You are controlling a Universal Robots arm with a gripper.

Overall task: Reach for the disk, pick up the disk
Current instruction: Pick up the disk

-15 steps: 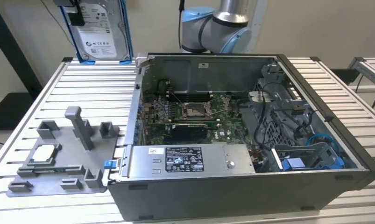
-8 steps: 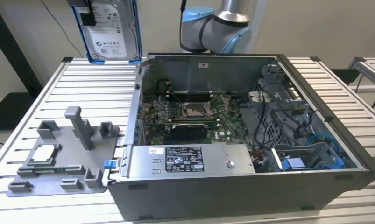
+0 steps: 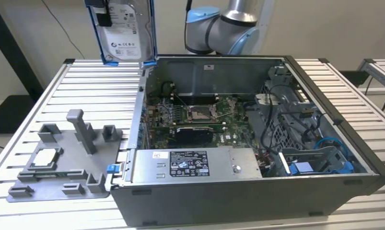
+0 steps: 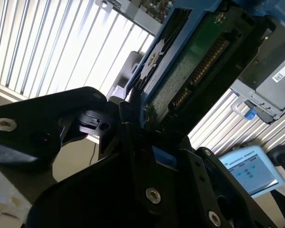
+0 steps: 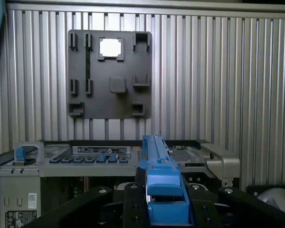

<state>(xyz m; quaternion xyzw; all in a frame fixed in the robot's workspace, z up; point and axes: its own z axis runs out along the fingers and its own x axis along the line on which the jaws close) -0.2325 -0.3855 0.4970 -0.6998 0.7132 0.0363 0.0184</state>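
Observation:
The disk, a silver-grey drive with a white label in a bright blue bracket, hangs upright in the air above the table's far side, at the exterior view's left of the open computer case. My gripper is shut on its upper end. In the second wrist view the black fingers clamp the disk, whose green circuit board side faces the camera. In the first wrist view the disk's blue bracket edge stands between the jaws of my gripper.
A grey fixture plate with upright posts lies on the slatted metal table and holds a small square silver chip. The arm's base stands behind the case. A blue bracket without a drive sits inside the case.

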